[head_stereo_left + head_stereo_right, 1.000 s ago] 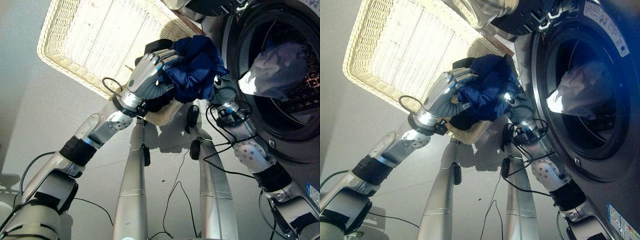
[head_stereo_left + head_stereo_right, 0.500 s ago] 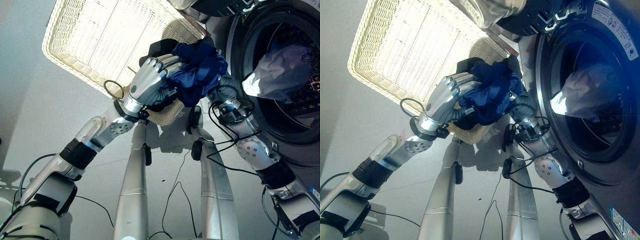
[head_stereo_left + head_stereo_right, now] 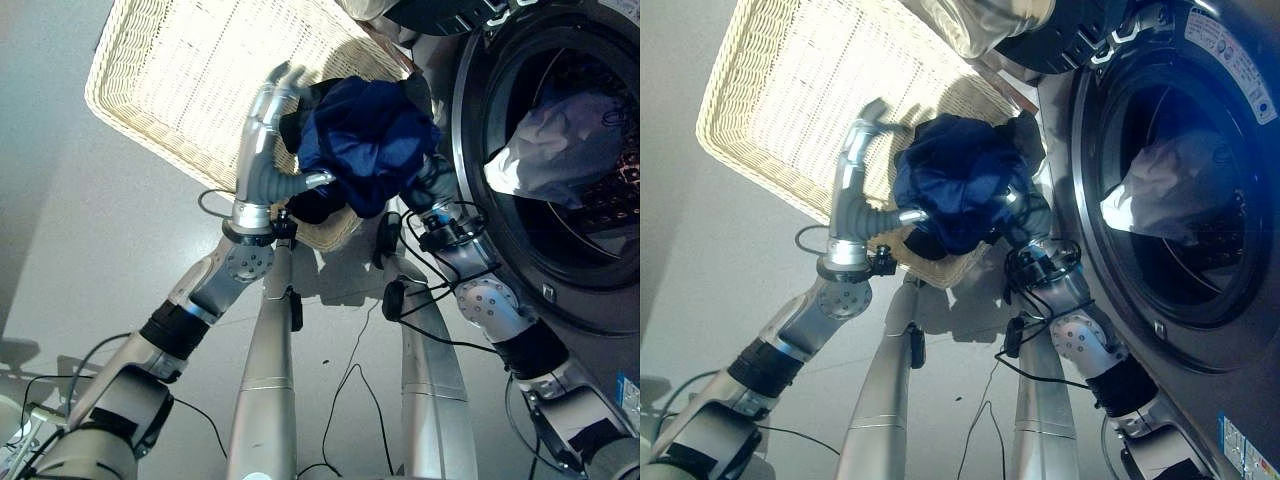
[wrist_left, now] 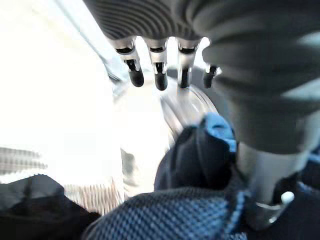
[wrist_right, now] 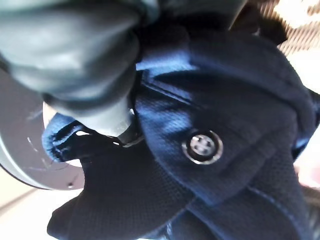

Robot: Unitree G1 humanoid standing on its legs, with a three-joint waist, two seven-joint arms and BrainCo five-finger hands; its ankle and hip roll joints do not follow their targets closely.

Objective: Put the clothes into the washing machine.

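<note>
While the left hand (image 3: 262,130) stands with straight fingers beside it, the dark blue shirt (image 3: 362,142) bunches mid-frame | right hand (image 3: 1025,222) under shirt, fingers hidden, cannot tell | wicker basket (image 3: 170,70) upper left | washing machine (image 3: 600,270) right, white cloth (image 3: 555,140) inside

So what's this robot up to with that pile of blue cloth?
It is loading laundry. A bundle of dark blue clothes sits between its two hands, above the corner of a pale wicker basket and beside the open washing machine. The left robot hand is at the bundle's side with its fingers straight. The right robot hand is buried under the cloth, so its fingers can't be made out. A light grey garment already lies in the drum.
</note>
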